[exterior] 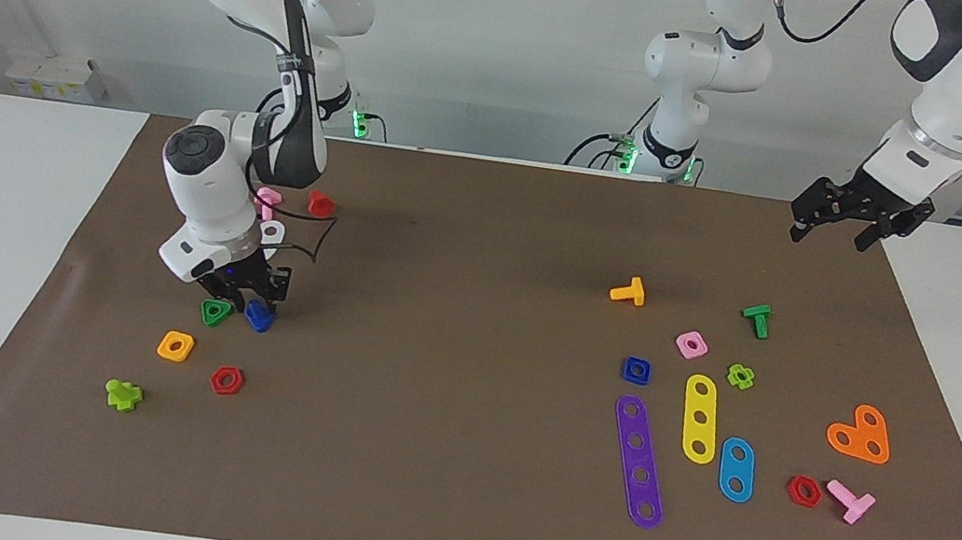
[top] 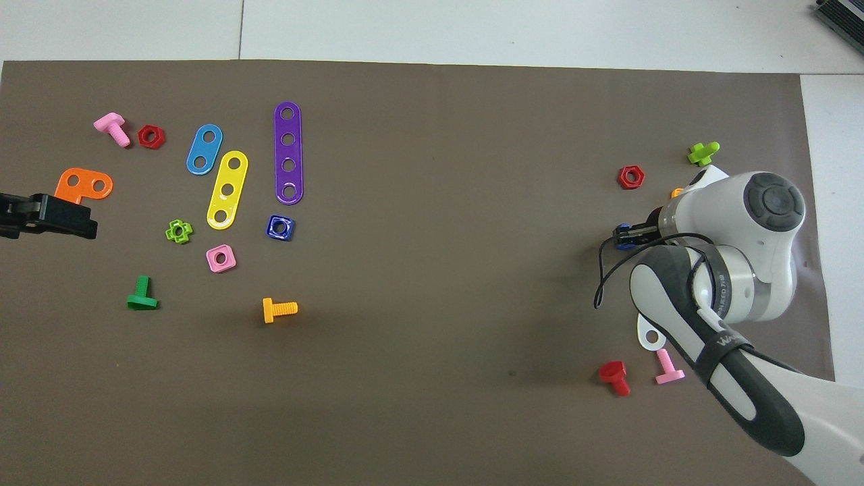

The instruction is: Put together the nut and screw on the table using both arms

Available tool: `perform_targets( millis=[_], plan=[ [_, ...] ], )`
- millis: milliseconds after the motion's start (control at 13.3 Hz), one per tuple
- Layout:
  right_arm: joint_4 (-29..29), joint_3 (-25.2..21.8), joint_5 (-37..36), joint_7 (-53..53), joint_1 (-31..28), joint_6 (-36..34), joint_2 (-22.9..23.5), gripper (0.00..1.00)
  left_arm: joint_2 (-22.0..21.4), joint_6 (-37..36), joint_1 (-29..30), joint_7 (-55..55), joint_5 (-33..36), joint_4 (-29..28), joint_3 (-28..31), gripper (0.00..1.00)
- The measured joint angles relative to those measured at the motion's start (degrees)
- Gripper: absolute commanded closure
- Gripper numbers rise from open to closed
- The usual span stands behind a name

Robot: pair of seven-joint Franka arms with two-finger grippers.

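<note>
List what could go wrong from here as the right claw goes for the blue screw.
1. The right claw is down over the blue screw, and the green triangular nut lies right beside it; a finger may catch or shove that nut.
2. The screw lies tipped on the paper, so it might twist or pop out as the claw grips it.
3. The blue nut sits among the pink nut and purple strip; the waiting left claw has little room there.

A green triangular nut (exterior: 215, 313), orange square nut (exterior: 176, 346) and red hexagonal nut (exterior: 226, 380) lie near the tool's tip.
</note>
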Motion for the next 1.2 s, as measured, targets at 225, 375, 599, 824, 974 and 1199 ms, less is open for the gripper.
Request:
perform_targets(
  millis=[225,375,599,824,974,1199],
  plan=[
    [-0.1,0.0,0.0,0.0,-0.01,0.35,0.04,0.61,0.0,0.0,0.0,0.0,0.0,0.0,0.0,0.0],
    [-0.26,-0.01,0.0,0.0,-0.01,1.3,0.26,0.61,0.0,0.0,0.0,0.0,0.0,0.0,0.0,0.0],
    [-0.33,-0.01,0.0,0.0,-0.01,1.61,0.53,0.75,0.0,0.0,0.0,0.0,0.0,0.0,0.0,0.0],
    [-0.34,-0.05,0.01,0.0,-0.32,1.63,0.56,1.0,0.0,0.0,0.0,0.0,0.0,0.0,0.0,0.0],
    [-0.34,-0.06,0.01,0.0,-0.85,1.63,0.56,1.0,0.0,0.0,0.0,0.0,0.0,0.0,0.0,0.0],
    [0.48,-0.04,0.01,0.18,-0.8,1.21,0.52,1.0,0.0,0.0,0.0,0.0,0.0,0.0,0.0,0.0]
  ],
)
